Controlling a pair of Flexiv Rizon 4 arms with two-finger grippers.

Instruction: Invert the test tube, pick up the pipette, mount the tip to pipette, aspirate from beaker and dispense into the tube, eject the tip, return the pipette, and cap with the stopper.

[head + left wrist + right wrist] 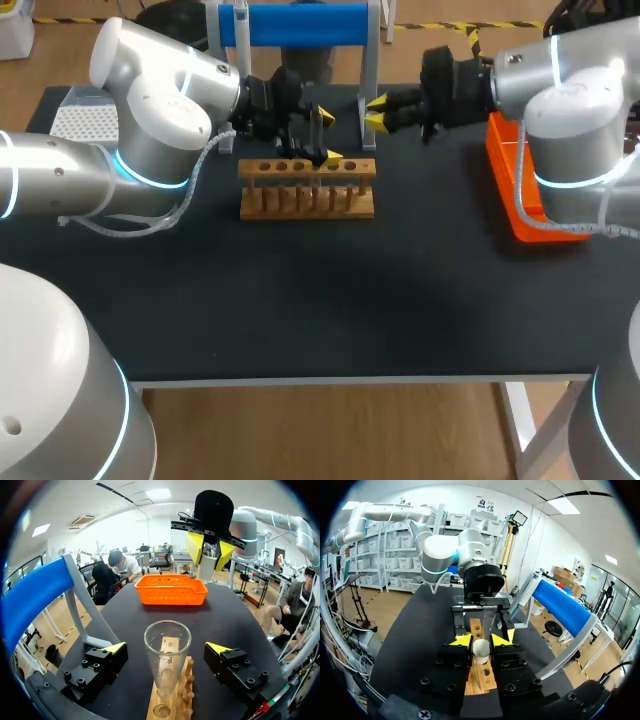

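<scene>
The left tool (167, 647) is spread wide at the far part of the dark desk (330, 300). Its two yellow tips stand on both sides of a clear glass test tube (167, 665). The tips do not touch the glass, there is free space on each side. The tube stands upright in a light wooden tube rack (307, 188), with its open mouth turned up, in a hole near the middle of the rack.

The right tool (481, 641) comes in from the right side and hangs just beyond one end of the rack, above the desk, facing the left tool. Its fingers are nearly together and pinch a small white round stopper (481, 650) from two sides. In the right wrist view the stopper is between the yellow tips, and the rack and the tube lie straight ahead of it. In the left wrist view the same tool appears higher than the tube mouth and well apart from it.

An orange plastic basket (505, 170) lies on the desk at the right side, under the right arm. Behind the rack, at the far edge, a blue cylinder on a grey stand (295, 24) lies across
</scene>
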